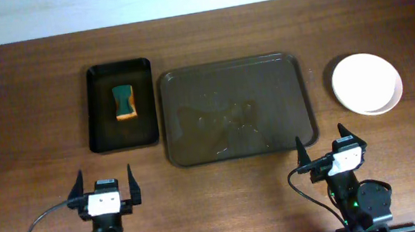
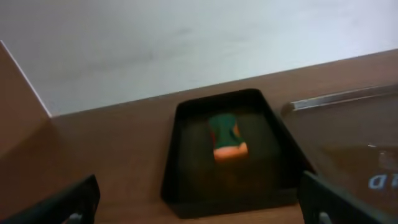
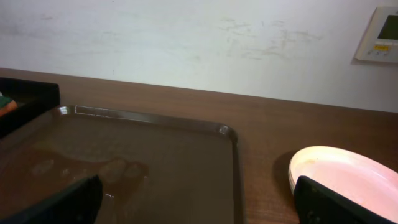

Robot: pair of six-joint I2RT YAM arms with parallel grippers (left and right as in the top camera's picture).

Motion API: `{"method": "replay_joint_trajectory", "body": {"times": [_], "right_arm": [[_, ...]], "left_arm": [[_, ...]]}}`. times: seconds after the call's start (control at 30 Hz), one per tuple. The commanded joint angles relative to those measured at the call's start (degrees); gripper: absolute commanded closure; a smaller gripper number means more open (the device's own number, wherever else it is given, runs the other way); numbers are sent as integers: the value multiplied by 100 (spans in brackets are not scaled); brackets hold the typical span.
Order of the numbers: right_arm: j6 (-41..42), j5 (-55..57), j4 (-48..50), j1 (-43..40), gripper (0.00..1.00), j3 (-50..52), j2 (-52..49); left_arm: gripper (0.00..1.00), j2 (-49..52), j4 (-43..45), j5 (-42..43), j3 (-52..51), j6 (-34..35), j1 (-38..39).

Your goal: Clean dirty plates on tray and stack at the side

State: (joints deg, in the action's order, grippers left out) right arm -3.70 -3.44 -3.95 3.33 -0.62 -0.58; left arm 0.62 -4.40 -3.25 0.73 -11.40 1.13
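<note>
Tabletop: plates fwd-right of R jaws

Surface: dark brown wood grain, matte, filling nearly the whole overhead view. Beyond its far edge stands a white painted wall, with faint scuffs and grey smears visible from the right wrist. A small pale control panel with a greenish screen is mounted on that wall, upper right. Left wrist view: a plain brown board stands at the left, meeting the wall. Light soft and even; shadows faint.
</note>
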Motion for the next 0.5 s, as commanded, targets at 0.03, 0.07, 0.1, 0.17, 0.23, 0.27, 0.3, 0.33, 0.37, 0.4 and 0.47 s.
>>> {"method": "replay_joint_trajectory", "body": {"times": [0.03, 0.07, 0.1, 0.17, 0.23, 0.27, 0.3, 0.33, 0.37, 0.4, 0.47], "right_arm": [[-35, 52, -35, 35, 2, 31, 37], [-37, 52, -35, 35, 2, 31, 37], [-37, 52, -35, 35, 2, 31, 37], [-37, 52, -35, 35, 2, 31, 37], [-37, 52, -35, 35, 2, 31, 37], [-37, 52, -35, 35, 2, 31, 37], [-37, 52, -35, 35, 2, 31, 37], [-37, 52, -35, 35, 2, 31, 37], [-37, 52, -35, 35, 2, 31, 37], [-37, 52, -35, 35, 2, 31, 37], [-37, 52, -35, 35, 2, 31, 37]], "left_arm": [[1, -35, -46, 262, -20, -37, -76], [1, -35, -48, 262, -20, 24, -76], [0, -35, -48, 251, -20, 17, -76], [1, -35, -48, 195, -20, 81, -79], [1, -35, -17, -151, -22, 787, -83], [1, -35, -2, -284, -22, 1023, -83], [0, -35, 11, -455, -22, 1220, -83], [1, -35, 24, -522, -22, 1228, -83], [1, -35, 24, -566, -22, 1226, -83], [0, -35, 24, -564, -22, 1228, -83], [1, -35, 24, -560, -22, 1228, -83]]}}
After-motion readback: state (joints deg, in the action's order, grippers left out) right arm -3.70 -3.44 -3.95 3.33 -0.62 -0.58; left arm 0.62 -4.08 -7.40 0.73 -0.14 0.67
